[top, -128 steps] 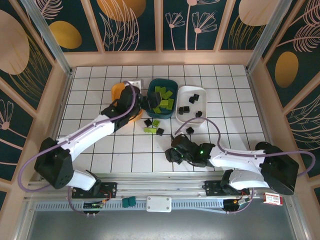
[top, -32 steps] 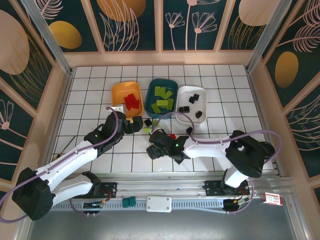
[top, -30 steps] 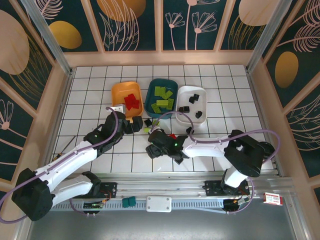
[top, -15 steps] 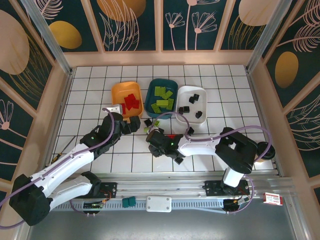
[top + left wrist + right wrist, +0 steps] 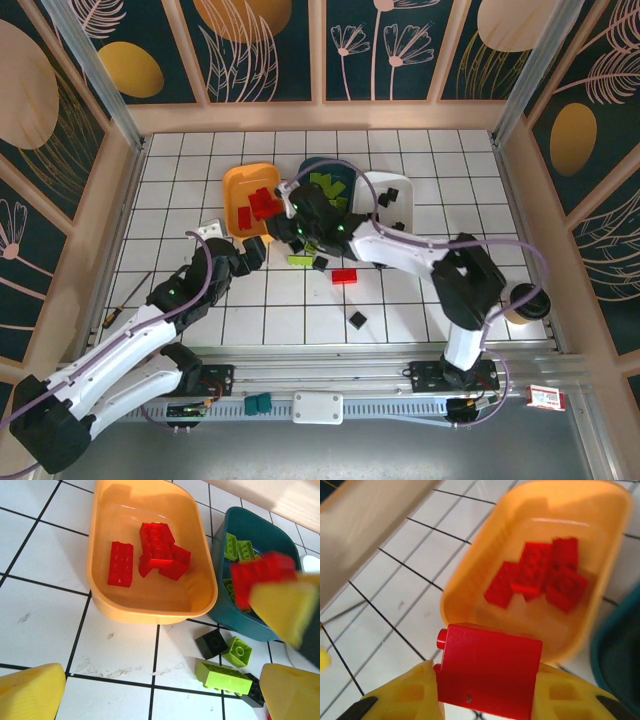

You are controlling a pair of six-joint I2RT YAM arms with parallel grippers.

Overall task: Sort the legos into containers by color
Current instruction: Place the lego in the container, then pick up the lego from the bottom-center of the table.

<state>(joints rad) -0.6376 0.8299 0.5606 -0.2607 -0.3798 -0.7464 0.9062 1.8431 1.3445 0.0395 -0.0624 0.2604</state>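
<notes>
My right gripper point(image 5: 487, 682) is shut on a red lego point(image 5: 488, 675) and hovers over the near rim of the orange container point(image 5: 465, 575), which holds several red legos point(image 5: 540, 577). From above, that gripper point(image 5: 288, 222) sits between the orange container point(image 5: 238, 190) and the teal container point(image 5: 335, 172). The white container point(image 5: 372, 190) holds black legos. My left gripper point(image 5: 250, 255) is open and apart from everything, its fingertips point(image 5: 30, 692) high over the tiles. Loose green legos point(image 5: 223, 677) and black legos point(image 5: 212, 643) lie in front of the teal container point(image 5: 250, 625). Another red lego point(image 5: 344, 276) lies on the tiles.
A lone black lego point(image 5: 357, 320) lies nearer the front edge. A thin tool point(image 5: 125, 300) rests by the left wall. On the front rail are a white rounded box point(image 5: 318, 407), two teal blocks point(image 5: 258, 403) and a red-and-white tag point(image 5: 545, 398).
My right gripper closed on a red lego on the tiles, lifted it and swung back and left to the orange container. My left arm drew back toward the near left, still open.
</notes>
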